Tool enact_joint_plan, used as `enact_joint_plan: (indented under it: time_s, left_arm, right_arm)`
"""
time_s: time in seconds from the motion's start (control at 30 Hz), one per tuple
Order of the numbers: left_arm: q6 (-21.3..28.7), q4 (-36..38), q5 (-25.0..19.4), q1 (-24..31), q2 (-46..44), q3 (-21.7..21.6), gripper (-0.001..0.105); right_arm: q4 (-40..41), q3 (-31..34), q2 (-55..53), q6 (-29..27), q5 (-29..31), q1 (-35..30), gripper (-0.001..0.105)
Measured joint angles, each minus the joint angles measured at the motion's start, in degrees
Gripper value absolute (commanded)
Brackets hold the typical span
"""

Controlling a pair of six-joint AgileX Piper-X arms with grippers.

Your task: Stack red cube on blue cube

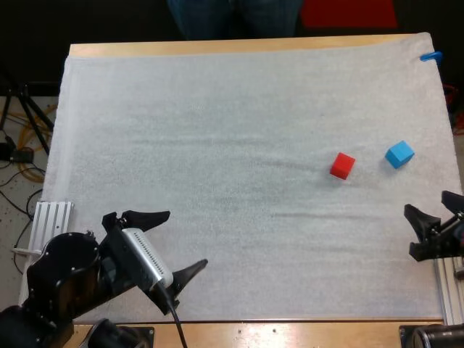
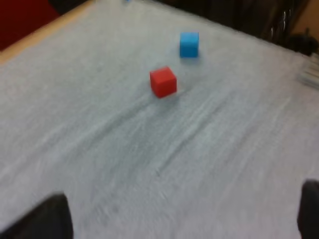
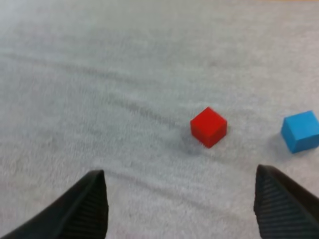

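Observation:
A red cube (image 1: pixel 342 165) and a blue cube (image 1: pixel 399 154) rest apart on the white mat at the right side, the blue one further right. My right gripper (image 1: pixel 426 204) hovers open just in front of them by the mat's right edge. In its wrist view the red cube (image 3: pixel 209 126) and blue cube (image 3: pixel 300 131) lie beyond the spread fingers (image 3: pixel 82 209). My left gripper (image 1: pixel 177 243) stands open at the front left, far from both cubes. Its wrist view has the red cube (image 2: pixel 163 81) and blue cube (image 2: pixel 189 44) well ahead on the mat.
The white mat (image 1: pixel 217 145) covers most of the wooden table. A person's legs (image 1: pixel 232 14) stand beyond the far edge. Metal rails sit at the front left (image 1: pixel 51 221) and front right (image 1: pixel 449 290) corners.

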Motion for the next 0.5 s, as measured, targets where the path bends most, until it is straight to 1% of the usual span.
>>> enact_joint_plan:
  time_s: [0.1,0.2,0.27,0.4,0.5]
  left_arm:
    - [0.00,-0.42,-0.78,0.00,0.32,0.00,0.087]
    - [0.00,-1.18,-2.60,0.00,0.33,0.00,0.087]
    - [0.00,-1.36,-4.37,0.00,0.33,0.00,0.087]
    - [0.00,-1.47,-5.11,0.00,0.33,0.00,0.087]
    - [0.00,-1.43,-5.06,0.00,0.33,0.00,0.087]
  right_arm:
    - [-0.25,-0.29,3.51,-0.14,0.47,2.16,0.061]
    - [-1.38,-0.71,7.33,-0.55,3.95,5.03,0.061]
    - [-2.71,-1.75,10.97,-1.28,7.90,7.63,0.061]
    - [-5.05,-3.99,17.78,-1.65,11.22,10.81,0.061]
    - [-5.52,-6.09,25.32,-1.36,15.07,12.53,0.061]
